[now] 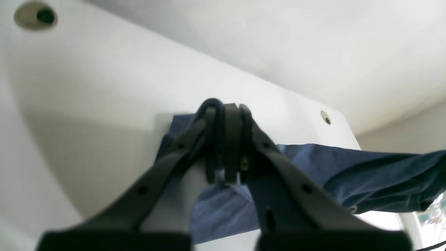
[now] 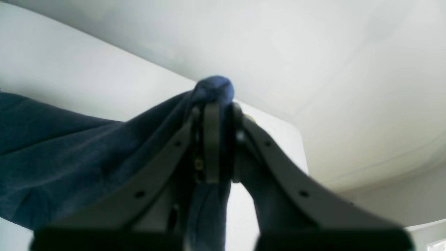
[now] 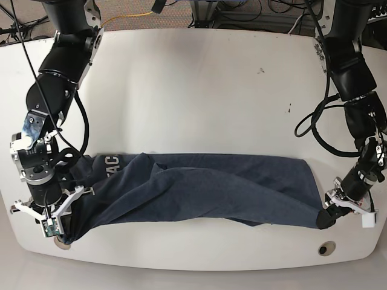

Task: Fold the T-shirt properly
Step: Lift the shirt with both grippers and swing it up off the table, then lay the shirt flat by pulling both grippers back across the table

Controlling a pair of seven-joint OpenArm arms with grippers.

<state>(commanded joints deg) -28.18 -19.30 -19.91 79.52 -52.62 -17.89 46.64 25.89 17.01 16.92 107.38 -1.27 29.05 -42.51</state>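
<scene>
Both hands, left [image 3: 329, 215] and right [image 3: 62, 232], are clamped on the shirt [image 3: 199, 193], stretched along the table's [image 3: 193, 96] lower edge. I fear uneven pulling slips a corner.

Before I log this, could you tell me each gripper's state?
Left gripper: shut on the T-shirt.
Right gripper: shut on the T-shirt.

I can read only "AC" of the white lettering [image 3: 112, 164] on the dark slate-blue T-shirt [image 3: 205, 187]; folds hide the rest. Both wrist views are blurred around the near fingers.
</scene>
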